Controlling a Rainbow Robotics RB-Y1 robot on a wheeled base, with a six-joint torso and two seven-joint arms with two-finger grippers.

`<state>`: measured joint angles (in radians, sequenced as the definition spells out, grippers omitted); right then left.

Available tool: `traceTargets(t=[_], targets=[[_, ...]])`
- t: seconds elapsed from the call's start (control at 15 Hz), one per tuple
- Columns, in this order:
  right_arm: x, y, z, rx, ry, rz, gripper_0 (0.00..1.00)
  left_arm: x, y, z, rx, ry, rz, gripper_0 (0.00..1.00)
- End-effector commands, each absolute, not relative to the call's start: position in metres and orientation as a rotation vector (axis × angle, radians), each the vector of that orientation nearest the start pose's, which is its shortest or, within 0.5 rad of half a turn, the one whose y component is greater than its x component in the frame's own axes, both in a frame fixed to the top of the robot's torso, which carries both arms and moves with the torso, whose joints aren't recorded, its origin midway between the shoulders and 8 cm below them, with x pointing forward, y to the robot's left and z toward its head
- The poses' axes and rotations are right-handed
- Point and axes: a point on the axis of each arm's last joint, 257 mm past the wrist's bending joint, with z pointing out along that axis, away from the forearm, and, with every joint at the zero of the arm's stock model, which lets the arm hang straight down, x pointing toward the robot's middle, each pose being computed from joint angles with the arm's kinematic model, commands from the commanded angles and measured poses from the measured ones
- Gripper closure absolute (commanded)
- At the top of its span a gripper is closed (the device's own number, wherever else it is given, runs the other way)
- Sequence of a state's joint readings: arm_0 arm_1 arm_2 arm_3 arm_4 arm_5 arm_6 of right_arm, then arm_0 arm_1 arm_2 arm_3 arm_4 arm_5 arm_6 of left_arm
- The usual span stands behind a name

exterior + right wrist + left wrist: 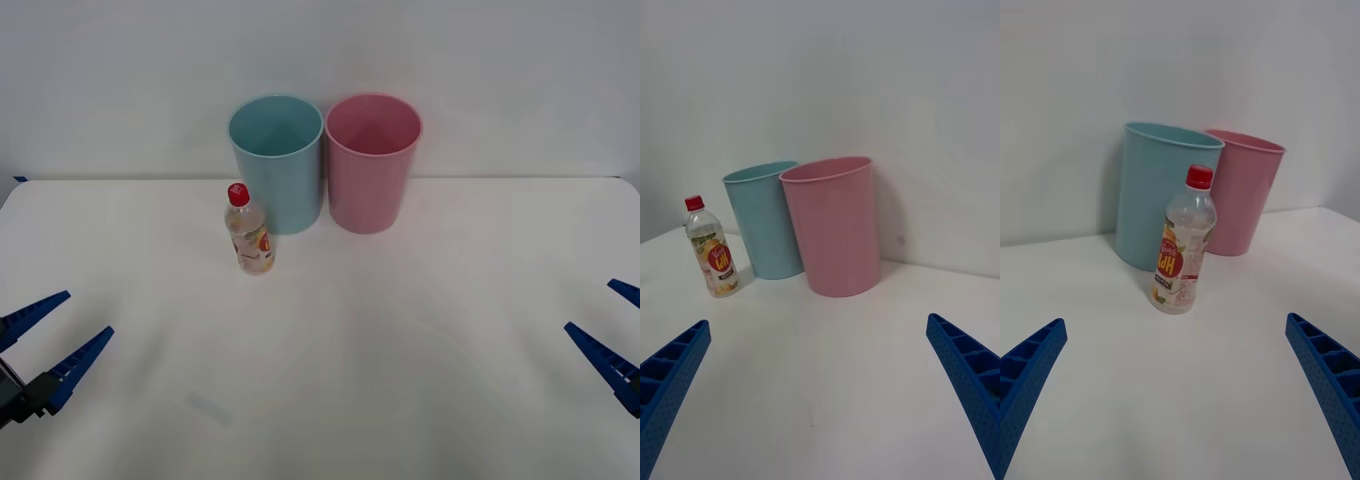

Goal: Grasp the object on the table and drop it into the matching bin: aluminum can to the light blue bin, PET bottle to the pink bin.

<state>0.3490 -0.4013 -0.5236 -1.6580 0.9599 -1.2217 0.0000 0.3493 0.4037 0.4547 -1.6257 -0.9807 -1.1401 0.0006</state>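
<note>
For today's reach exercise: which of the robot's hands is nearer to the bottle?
Left. The left hand is moving, open, at the table's near left edge, closer to the bottle. The right hand waits open at the far right.

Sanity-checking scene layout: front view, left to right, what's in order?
left gripper → PET bottle → light blue bin → pink bin → right gripper, all on or over the table.
</note>
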Motion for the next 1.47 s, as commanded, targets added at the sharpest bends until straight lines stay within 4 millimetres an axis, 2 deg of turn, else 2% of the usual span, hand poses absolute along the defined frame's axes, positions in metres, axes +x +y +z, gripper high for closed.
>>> traceTargets(t=[0.07,0.33,0.8,1.07,1.47], targets=[[0.342,-0.330,-0.169,-0.465,1.441,0.567,0.00,0.361,0.306,-0.209,0.423,1.529,-0.597,0.00],[0.342,-0.330,-0.169,-0.465,1.441,0.567,0.00,0.376,0.283,-0.226,0.439,1.562,-0.593,0.00],[0.342,-0.330,-0.169,-0.465,1.441,0.567,0.00,0.404,0.256,-0.239,0.541,1.558,-0.482,0.00],[0.342,-0.330,-0.169,-0.465,1.441,0.567,0.00,0.417,0.241,-0.245,0.509,1.555,-0.453,0.00],[0.342,-0.330,-0.169,-0.465,1.441,0.567,0.00,0.446,0.220,-0.252,0.417,1.561,-0.507,0.00]])
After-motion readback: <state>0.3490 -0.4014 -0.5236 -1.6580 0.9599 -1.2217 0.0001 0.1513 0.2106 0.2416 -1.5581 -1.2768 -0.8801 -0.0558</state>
